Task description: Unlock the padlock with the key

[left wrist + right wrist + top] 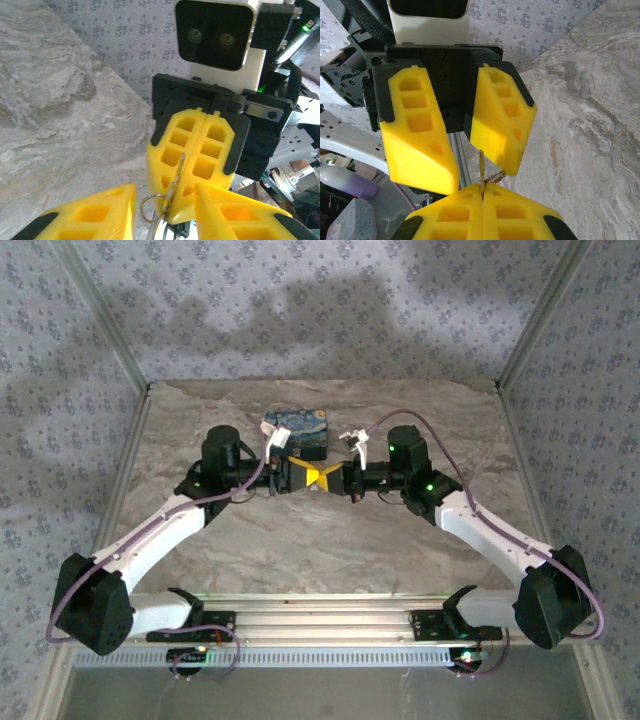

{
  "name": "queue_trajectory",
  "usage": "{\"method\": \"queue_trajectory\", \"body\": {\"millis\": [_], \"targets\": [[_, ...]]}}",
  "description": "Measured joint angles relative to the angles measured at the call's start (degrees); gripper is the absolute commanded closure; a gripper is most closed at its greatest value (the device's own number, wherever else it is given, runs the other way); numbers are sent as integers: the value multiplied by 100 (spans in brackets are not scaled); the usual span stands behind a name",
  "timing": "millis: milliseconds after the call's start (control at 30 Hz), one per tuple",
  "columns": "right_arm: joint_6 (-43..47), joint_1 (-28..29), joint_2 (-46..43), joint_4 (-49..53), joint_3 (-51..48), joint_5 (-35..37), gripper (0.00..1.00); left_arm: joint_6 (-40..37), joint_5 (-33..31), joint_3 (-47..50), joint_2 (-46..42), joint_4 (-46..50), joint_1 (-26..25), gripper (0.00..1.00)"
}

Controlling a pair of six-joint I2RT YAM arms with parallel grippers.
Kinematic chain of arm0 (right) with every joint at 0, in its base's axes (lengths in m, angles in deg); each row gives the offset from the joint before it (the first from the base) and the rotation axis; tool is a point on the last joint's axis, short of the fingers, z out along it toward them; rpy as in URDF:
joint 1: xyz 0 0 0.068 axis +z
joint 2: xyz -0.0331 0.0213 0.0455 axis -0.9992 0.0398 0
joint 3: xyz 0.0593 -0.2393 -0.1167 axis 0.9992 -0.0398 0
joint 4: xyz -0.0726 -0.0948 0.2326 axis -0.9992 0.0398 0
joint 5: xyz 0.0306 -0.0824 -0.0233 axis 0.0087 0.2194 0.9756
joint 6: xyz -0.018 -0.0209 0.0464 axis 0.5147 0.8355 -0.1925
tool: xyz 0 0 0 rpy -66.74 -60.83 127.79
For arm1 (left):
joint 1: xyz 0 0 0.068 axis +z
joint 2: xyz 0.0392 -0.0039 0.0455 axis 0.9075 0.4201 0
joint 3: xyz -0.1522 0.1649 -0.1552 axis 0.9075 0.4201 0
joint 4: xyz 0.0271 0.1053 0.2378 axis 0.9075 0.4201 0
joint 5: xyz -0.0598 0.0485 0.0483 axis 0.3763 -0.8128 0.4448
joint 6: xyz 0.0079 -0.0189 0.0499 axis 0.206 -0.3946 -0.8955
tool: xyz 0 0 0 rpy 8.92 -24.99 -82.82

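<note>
- Nearest us, low in the right wrist view, the right gripper (482,196) has its 2 yellow fingers pressed together on the key (481,167). The key's thin blade pokes up from the seam between them.
- Facing it, in the upper half of that frame, the left gripper (471,172) has its fingers apart, 1 on each side of the blade, gripping nothing.
- We judge this to be a mid-air handover or regrasp of the key, above the desk (320,550) at the centre of the top view.
- To do it well, we would centre the blade between the spread fingers and close squarely on it. The right gripper should release only once that grip is firm. The key ring (149,207) hanging beside the blade should be kept out of the pinch.
- Farther back, at the upper centre of the top view, a flat box with a painted print lies on the desk, apart from both grippers. We cannot tell how the padlock's shackle stands.
</note>
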Motion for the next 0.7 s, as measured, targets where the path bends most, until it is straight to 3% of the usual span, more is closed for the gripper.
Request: {"method": "queue_trajectory", "body": {"millis": [133, 333, 467, 567, 700], "targets": [[-22, 0, -2, -37, 0, -17, 100, 26, -24, 0, 0, -39, 2, 76], [-61, -24, -2, -70, 0, -66, 100, 9, -114, 0, 0, -44, 17, 98], [-63, -39, -4, -61, 0, -59, 100, -31, -109, 0, 0, -37, 50, 100], [-46, -48, -22, 42, 2, -9, 82, -125, -114, 0, 0, 26, 50, 100], [114, -57, -85, 387, 76, 179, 70, -496, -87, -55, -48, 501, 39, 100]]}}
